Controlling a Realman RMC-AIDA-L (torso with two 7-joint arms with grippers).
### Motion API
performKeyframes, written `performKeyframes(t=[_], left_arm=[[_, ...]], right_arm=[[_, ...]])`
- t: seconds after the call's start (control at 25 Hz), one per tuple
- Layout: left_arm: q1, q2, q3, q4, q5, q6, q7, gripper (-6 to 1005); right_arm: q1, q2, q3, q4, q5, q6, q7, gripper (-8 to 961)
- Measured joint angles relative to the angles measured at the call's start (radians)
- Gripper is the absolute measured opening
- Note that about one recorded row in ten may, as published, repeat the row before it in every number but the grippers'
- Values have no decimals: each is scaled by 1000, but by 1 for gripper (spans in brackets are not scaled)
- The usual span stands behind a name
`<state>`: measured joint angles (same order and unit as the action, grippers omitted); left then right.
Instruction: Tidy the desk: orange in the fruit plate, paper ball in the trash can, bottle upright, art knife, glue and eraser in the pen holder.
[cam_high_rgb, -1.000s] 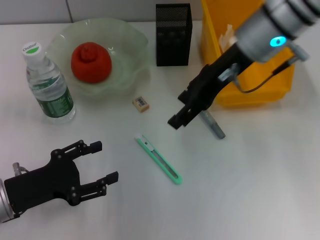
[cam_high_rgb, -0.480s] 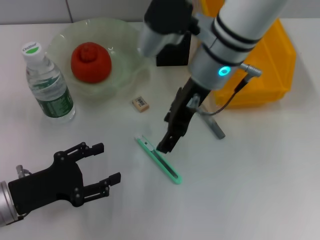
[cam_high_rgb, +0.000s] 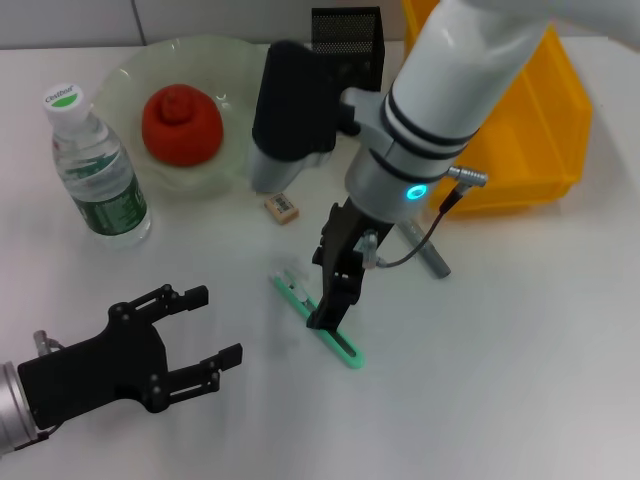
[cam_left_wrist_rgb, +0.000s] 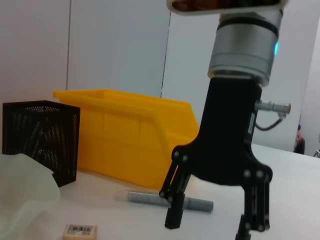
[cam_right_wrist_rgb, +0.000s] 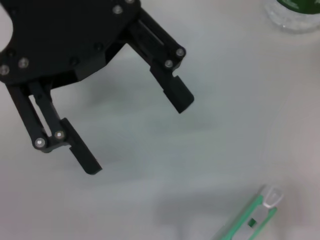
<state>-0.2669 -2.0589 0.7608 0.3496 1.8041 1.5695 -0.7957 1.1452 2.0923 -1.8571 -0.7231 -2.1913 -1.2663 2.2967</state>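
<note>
right gripper (cam_high_rgb: 330, 300) points steeply down over the middle of the desk (cam_high_rgb: 520, 380), its white forearm slanting in from the far right; we see its jaws spread apart in the left wrist view, and in the head view the fingertips right at the green art knife (cam_high_rgb: 318, 322), which lies flat and diagonal, and we cannot tell whether they touch it. left gripper (cam_high_rgb: 205, 330) lies low near the front left corner of the desk, fingers held wide and pointing toward the knife, holding nothing. orange (cam_high_rgb: 181, 124) sits in the pale green fruit plate (cam_high_rgb: 250, 70) by the far edge, and the bottle (cam_high_rgb: 96, 172) stands upright just beside the plate, toward the left edge. eraser (cam_high_rgb: 282, 207) lies near the plate, the grey glue (cam_high_rgb: 430, 254) stick lies in front of the yellow trash can (cam_high_rgb: 540, 130), and the black mesh pen holder (cam_high_rgb: 346, 68) stands at the far edge.
</note>
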Motion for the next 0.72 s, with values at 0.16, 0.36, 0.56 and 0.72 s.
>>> performKeyframes(t=[0.16,0.36,0.56,0.72], left_arm=[[0,-1,0,0,-1,0,-3,805],[0,-1,0,0,-4,0,-5,805],[0,-1,0,-3,-4,1,-6,805],[-2,-1,0,-10,-4,1,-7,804]], right_arm=[[-9,0,-35,-15,14,25,3,833],[-12,0,-76,-20,41,50,7,831],[-18,0,-111,-19,45,83,25,829],[-25,0,-136,-19,45,100,28,828]])
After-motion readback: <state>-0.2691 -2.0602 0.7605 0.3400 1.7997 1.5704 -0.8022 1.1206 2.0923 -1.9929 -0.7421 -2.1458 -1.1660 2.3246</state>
